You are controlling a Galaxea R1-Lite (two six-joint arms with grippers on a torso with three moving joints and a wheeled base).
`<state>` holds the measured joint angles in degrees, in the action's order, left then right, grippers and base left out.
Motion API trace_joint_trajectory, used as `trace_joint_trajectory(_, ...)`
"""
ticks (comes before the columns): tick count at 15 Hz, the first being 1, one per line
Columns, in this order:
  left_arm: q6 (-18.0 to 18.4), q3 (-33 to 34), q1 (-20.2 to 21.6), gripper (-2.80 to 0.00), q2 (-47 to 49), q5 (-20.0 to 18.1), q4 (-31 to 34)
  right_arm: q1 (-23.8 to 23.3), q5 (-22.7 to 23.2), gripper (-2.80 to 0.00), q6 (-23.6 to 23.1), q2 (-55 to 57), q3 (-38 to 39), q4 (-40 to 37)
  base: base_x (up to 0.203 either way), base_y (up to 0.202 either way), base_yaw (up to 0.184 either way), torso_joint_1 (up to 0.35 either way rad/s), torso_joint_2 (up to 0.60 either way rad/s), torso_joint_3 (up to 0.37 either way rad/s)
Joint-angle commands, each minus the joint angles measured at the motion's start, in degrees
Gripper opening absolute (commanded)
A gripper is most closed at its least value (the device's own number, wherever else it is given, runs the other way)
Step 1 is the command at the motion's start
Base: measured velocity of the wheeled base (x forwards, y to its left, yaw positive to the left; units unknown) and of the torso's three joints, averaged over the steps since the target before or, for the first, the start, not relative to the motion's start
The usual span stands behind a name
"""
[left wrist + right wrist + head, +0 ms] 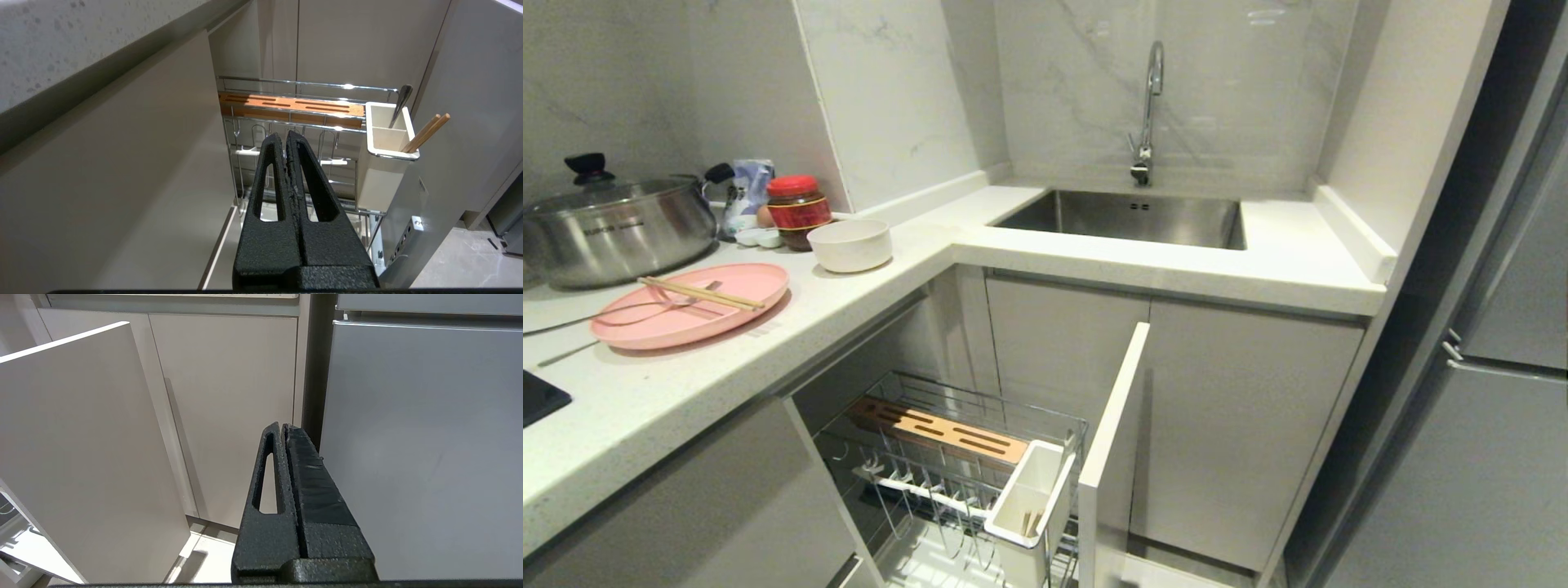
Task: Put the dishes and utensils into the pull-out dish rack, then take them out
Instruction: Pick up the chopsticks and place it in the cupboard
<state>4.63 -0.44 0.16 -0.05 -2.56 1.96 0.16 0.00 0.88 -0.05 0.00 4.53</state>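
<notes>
We're looking at the pink plate [645,331] sitting near the front edge of the bench [1094,261], on its left run, with the chopsticks [703,294] and the fork [605,314] lying across it. The white bowl [851,243] is standing further back, toward the bench's inner corner, apart from the plate. Below the bench edge the dish rack [980,408] is standing pulled out, its wooden strip [939,431] along the far rail and the white caddy [1029,490] just beside the front panel [1111,457].

The left hand [286,134] is hanging low in front of the rack, fingers pressed together and holding nothing. From its wrist view we're seeing a pair of wooden sticks [427,130] and a metal handle [402,100] leaning in the caddy. The right hand [282,426] is parked facing the cupboard doors, also pressed together and empty. Neither arm is showing in the head view.
</notes>
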Motion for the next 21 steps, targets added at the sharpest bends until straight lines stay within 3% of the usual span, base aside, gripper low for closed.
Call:
trace_joint_trajectory(1, -0.1, 0.9, 0.0, -2.8, 0.0, 0.0, -2.6, 0.0, 0.0, -2.8, 0.0, 0.0, 1.5, 0.0, 0.0, 0.0, 0.0, 0.0, 0.0, 0.0)
trace_joint_trajectory(14, -1.6, 0.9, 0.0, -2.8, 0.0, 1.1, -2.5, 0.0, 0.0, -2.8, 0.0, 0.0, 1.5, 0.0, 0.0, 0.0, 0.0, 0.0, 0.0, 0.0)
trace_joint_trajectory(21, -1.3, 0.8, 0.0, -2.8, 0.0, 0.9, -2.4, 0.0, 0.0, -2.8, 0.0, 0.0, 1.5, 0.0, 0.0, 0.0, 0.0, 0.003, 0.0, -0.169)
